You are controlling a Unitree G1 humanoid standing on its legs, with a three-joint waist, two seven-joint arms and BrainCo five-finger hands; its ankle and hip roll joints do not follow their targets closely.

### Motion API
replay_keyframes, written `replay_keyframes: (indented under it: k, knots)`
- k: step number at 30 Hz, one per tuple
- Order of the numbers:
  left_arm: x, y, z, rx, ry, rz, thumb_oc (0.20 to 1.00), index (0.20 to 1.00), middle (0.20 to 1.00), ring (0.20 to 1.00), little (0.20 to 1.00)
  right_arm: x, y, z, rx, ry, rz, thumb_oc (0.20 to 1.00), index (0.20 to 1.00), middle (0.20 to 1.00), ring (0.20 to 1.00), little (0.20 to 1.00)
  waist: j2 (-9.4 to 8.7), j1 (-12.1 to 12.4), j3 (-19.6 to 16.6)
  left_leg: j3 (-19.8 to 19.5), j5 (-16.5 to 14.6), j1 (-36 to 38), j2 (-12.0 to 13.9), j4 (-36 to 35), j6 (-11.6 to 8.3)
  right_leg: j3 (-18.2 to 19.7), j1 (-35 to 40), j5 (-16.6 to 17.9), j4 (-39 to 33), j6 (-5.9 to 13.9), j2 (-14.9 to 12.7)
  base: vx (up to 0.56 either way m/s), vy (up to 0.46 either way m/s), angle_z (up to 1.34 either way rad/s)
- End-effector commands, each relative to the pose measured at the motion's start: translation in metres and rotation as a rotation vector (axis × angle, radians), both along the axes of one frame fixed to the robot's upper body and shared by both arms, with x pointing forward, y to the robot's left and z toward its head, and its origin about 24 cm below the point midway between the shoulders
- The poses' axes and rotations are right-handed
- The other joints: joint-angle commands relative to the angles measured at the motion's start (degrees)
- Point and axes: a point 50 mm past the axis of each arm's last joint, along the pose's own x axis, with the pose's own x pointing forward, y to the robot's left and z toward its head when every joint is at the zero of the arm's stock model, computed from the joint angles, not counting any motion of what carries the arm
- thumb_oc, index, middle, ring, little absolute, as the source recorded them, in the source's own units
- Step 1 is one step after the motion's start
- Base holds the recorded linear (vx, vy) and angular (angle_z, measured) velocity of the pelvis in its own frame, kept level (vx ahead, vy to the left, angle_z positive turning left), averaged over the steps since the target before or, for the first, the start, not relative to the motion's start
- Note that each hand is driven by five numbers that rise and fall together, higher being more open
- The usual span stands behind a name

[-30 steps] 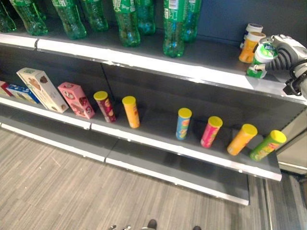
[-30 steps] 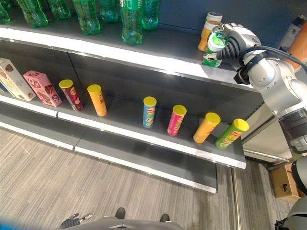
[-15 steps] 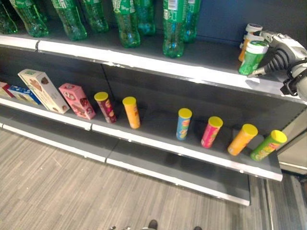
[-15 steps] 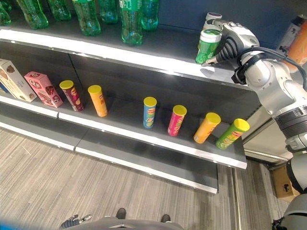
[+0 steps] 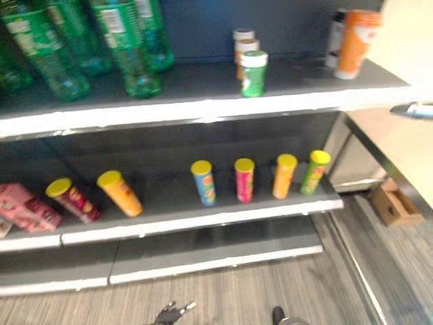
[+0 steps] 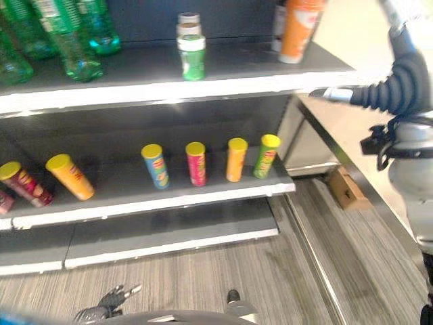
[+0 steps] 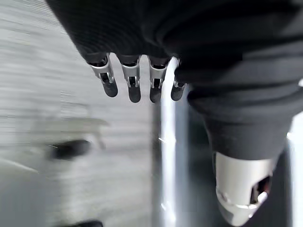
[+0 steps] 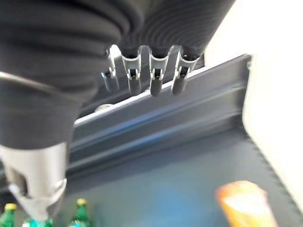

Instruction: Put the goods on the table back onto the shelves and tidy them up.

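From the left eye view, the green can (image 5: 253,73) stands upright near the front edge of the top shelf (image 5: 203,108), just in front of two small jars (image 5: 244,45), so a bump could knock it off. In the right eye view, the right hand (image 6: 399,84) is off to the side, well apart from the can, and it could hit the orange bottle (image 6: 300,28) if it swings back. In the wrist views, the right hand and the left hand (image 7: 142,80) both have loose, straight fingers and hold nothing.
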Motion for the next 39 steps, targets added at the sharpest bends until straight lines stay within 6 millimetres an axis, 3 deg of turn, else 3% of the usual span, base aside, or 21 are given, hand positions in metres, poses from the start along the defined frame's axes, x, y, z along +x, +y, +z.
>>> replay_keyframes:
  k: [1, 2, 3, 4, 6, 7, 11, 13, 16, 19, 23, 25, 27, 28, 29, 30, 32, 35, 36, 39]
  knots:
    - [-0.003, 0.041, 0.009, 0.121, 0.001, -0.029, 1.000, 1.000, 1.000, 1.000, 1.000, 0.013, -0.002, 0.041, -0.028, -0.087, 0.018, 1.000, 1.000, 1.000, 1.000, 1.000, -2.61, 5.2, 0.6, 3.4, -7.5, 2.2, 1.6, 0.5, 0.05, 2.6, -3.8, -1.5, 4.7, 5.17, -3.2, -0.11, 0.111, -1.36]
    - [-0.003, 0.041, 0.009, 0.121, 0.001, -0.029, 1.000, 1.000, 1.000, 1.000, 1.000, 0.012, -0.002, 0.041, -0.028, -0.087, 0.018, 1.000, 1.000, 1.000, 1.000, 1.000, -2.63, 5.5, 0.5, 3.8, -7.5, 2.2, 1.5, 0.5, 0.08, 3.0, -4.2, -1.6, 5.0, 5.20, -3.2, -0.19, 0.088, -1.23]
    - [0.005, 0.040, 0.012, 0.130, -0.025, -0.045, 1.000, 1.000, 1.000, 1.000, 1.000, 0.014, 0.003, 0.039, -0.021, -0.089, 0.044, 1.000, 1.000, 1.000, 1.000, 1.000, -2.40, 6.0, 2.3, 6.7, -8.0, 2.6, 1.8, 0.5, 0.44, -1.0, -7.5, -0.2, 8.0, 5.91, -4.3, -0.12, 0.021, -1.19]
    - [0.006, 0.041, 0.012, 0.130, -0.026, -0.044, 1.000, 1.000, 1.000, 1.000, 1.000, 0.014, 0.003, 0.039, -0.021, -0.090, 0.044, 1.000, 1.000, 1.000, 1.000, 1.000, -2.52, 6.1, 2.2, 6.9, -7.8, 2.4, 1.7, 0.5, 0.42, -0.8, -7.8, 0.0, 8.0, 5.85, -4.3, -0.17, 0.003, -1.22]
    - [0.011, 0.045, 0.016, 0.144, -0.041, -0.049, 1.000, 1.000, 1.000, 1.000, 1.000, 0.012, 0.003, 0.039, -0.030, -0.097, 0.038, 1.000, 1.000, 1.000, 1.000, 1.000, -2.03, 6.5, 2.8, 9.4, -7.2, 2.0, 2.5, 0.5, 0.21, -9.2, -8.2, -0.1, 9.5, 5.36, -7.3, -0.11, -0.053, -1.44]
    - [0.011, 0.048, 0.017, 0.150, -0.042, -0.040, 1.000, 1.000, 1.000, 1.000, 1.000, 0.010, 0.001, 0.039, -0.036, -0.097, 0.027, 1.000, 1.000, 1.000, 1.000, 1.000, -1.67, 6.1, 3.1, 10.7, -7.2, 2.4, 3.2, 0.5, 0.09, -11.1, -7.8, -0.6, 10.3, 5.21, -8.5, -0.07, -0.069, -0.72]
    - [0.013, 0.052, 0.020, 0.154, -0.057, -0.050, 1.000, 1.000, 1.000, 1.000, 1.000, 0.008, -0.009, 0.041, -0.046, -0.099, -0.032, 1.000, 1.000, 1.000, 1.000, 1.000, -1.74, 6.8, 2.5, 14.2, -6.8, 2.5, 4.4, 0.9, -0.49, -13.1, -6.0, 2.1, 10.5, 5.65, -13.8, -0.05, -0.131, -0.36]
    - [0.010, 0.055, 0.021, 0.160, -0.056, -0.052, 1.000, 1.000, 1.000, 1.000, 1.000, 0.004, -0.019, 0.041, -0.058, -0.093, -0.094, 1.000, 1.000, 1.000, 1.000, 1.000, -2.81, 7.4, 1.0, 15.6, -6.4, 1.9, 4.6, 1.4, -1.43, -14.6, -2.8, 4.3, 7.7, 6.84, -15.8, 0.02, -0.259, -0.07]
    - [0.006, 0.062, 0.022, 0.165, -0.049, -0.025, 1.000, 1.000, 1.000, 1.000, 1.000, 0.003, -0.025, 0.038, -0.054, -0.080, -0.126, 1.000, 1.000, 1.000, 1.000, 1.000, -3.82, 8.7, -0.9, 17.3, -6.8, 2.5, 6.3, 2.0, -3.41, -17.2, -0.1, 2.2, 3.2, 7.10, -13.9, 0.09, -0.359, -0.34]
    - [0.004, 0.063, 0.021, 0.165, -0.045, 0.000, 1.000, 1.000, 1.000, 1.000, 1.000, -0.001, -0.033, 0.038, -0.042, -0.076, -0.156, 1.000, 1.000, 1.000, 1.000, 1.000, -4.26, 8.5, -1.1, 18.1, -4.2, 2.2, 9.7, 2.7, -5.41, -17.2, 0.6, 0.2, 1.9, 6.47, -10.7, 0.03, -0.320, -0.27]
    - [0.008, 0.052, 0.018, 0.128, -0.058, 0.001, 1.000, 1.000, 1.000, 1.000, 1.000, -0.005, -0.037, 0.044, -0.020, -0.096, -0.144, 1.000, 1.000, 1.000, 1.000, 1.000, -2.46, 7.2, -1.3, 16.3, -2.9, 2.8, 14.8, 3.6, -7.86, -15.7, 2.1, -5.0, 1.3, 3.96, -4.9, 0.05, -0.312, -0.10]
    - [0.006, 0.050, 0.017, 0.113, -0.059, 0.019, 1.000, 1.000, 1.000, 1.000, 1.000, -0.005, -0.039, 0.045, -0.011, -0.102, -0.146, 1.000, 1.000, 1.000, 1.000, 1.000, -1.47, 7.1, -0.6, 15.5, -1.7, 1.8, 17.8, 7.7, -8.92, -15.6, 3.4, -7.2, 1.0, 2.09, -2.0, 0.06, -0.317, -0.09]
    - [0.001, 0.050, 0.016, 0.098, -0.054, 0.046, 1.000, 1.000, 1.000, 1.000, 1.000, -0.004, -0.040, 0.046, 0.008, -0.108, -0.138, 1.000, 1.000, 1.000, 1.000, 1.000, -1.18, 7.7, 0.8, 12.2, 4.3, -1.2, 22.1, 18.4, -9.88, -14.7, 5.1, -9.4, 0.8, -0.94, 2.0, 0.02, -0.465, -0.11]
    - [0.001, 0.049, 0.016, 0.094, -0.059, 0.058, 1.000, 1.000, 1.000, 1.000, 1.000, -0.003, -0.039, 0.047, 0.013, -0.111, -0.128, 1.000, 1.000, 1.000, 1.000, 1.000, -1.49, 8.2, 1.8, 10.6, 7.9, -2.8, 22.8, 21.9, -8.86, -14.4, 5.2, -9.1, 0.8, -2.18, 2.8, -0.03, -0.336, -0.52]
    - [0.002, 0.049, 0.016, 0.094, -0.060, 0.059, 1.000, 1.000, 1.000, 1.000, 1.000, -0.003, -0.039, 0.047, 0.013, -0.112, -0.128, 1.000, 1.000, 1.000, 1.000, 1.000, -1.40, 8.0, 1.8, 10.3, 7.9, -3.1, 23.0, 22.2, -8.96, -14.5, 5.2, -9.1, 0.8, -2.29, 2.9, -0.06, -0.211, -1.26]
    - [0.001, 0.047, 0.016, 0.085, -0.062, 0.071, 1.000, 1.000, 1.000, 1.000, 1.000, 0.002, -0.041, 0.044, 0.035, -0.095, -0.125, 1.000, 1.000, 1.000, 1.000, 1.000, -1.96, 9.3, 2.7, 4.8, 8.4, -5.9, 21.2, 25.5, -7.26, -13.6, 5.1, -9.5, 0.8, -2.78, 3.2, 0.00, -0.162, -1.20]
    - [0.001, 0.045, 0.015, 0.072, -0.076, 0.079, 1.000, 1.000, 1.000, 1.000, 1.000, 0.003, -0.044, 0.042, 0.022, -0.065, -0.145, 1.000, 1.000, 1.000, 1.000, 1.000, -3.10, 10.7, 3.6, -0.8, 3.4, -9.9, 14.8, 25.2, -5.45, -11.6, 5.1, -9.5, 0.8, -2.59, 2.6, 0.04, -0.130, -0.56]
    - [0.006, 0.042, 0.016, 0.070, -0.086, 0.067, 1.000, 1.000, 1.000, 1.000, 1.000, 0.000, -0.050, 0.042, 0.052, -0.074, -0.158, 1.000, 1.000, 1.000, 1.000, 1.000, -2.79, 10.9, 3.3, -1.6, -0.3, -11.2, 11.7, 17.7, -5.34, -9.8, 5.2, -9.9, 0.8, -1.55, 2.2, 0.14, 0.050, -0.64]
    - [0.008, 0.041, 0.017, 0.074, -0.095, 0.055, 1.000, 1.000, 1.000, 1.000, 1.000, 0.003, -0.054, 0.040, 0.083, -0.081, -0.165, 1.000, 1.000, 1.000, 1.000, 1.000, -1.93, 12.1, 3.6, -5.1, 1.5, -12.6, 8.8, 10.8, -5.70, -8.2, 5.5, -10.1, 0.8, -0.85, 2.4, 0.14, 0.152, -0.92]
    - [0.009, 0.041, 0.017, 0.075, -0.102, 0.053, 1.000, 1.000, 1.000, 1.000, 1.000, 0.015, -0.069, 0.024, 0.129, -0.004, -0.238, 1.000, 1.000, 1.000, 1.000, 1.000, 0.05, 12.2, 3.6, -9.3, 2.3, -11.6, 7.1, 5.8, -6.38, -6.4, 6.7, -10.7, 0.8, -0.37, 2.9, 0.20, 0.188, -0.82]
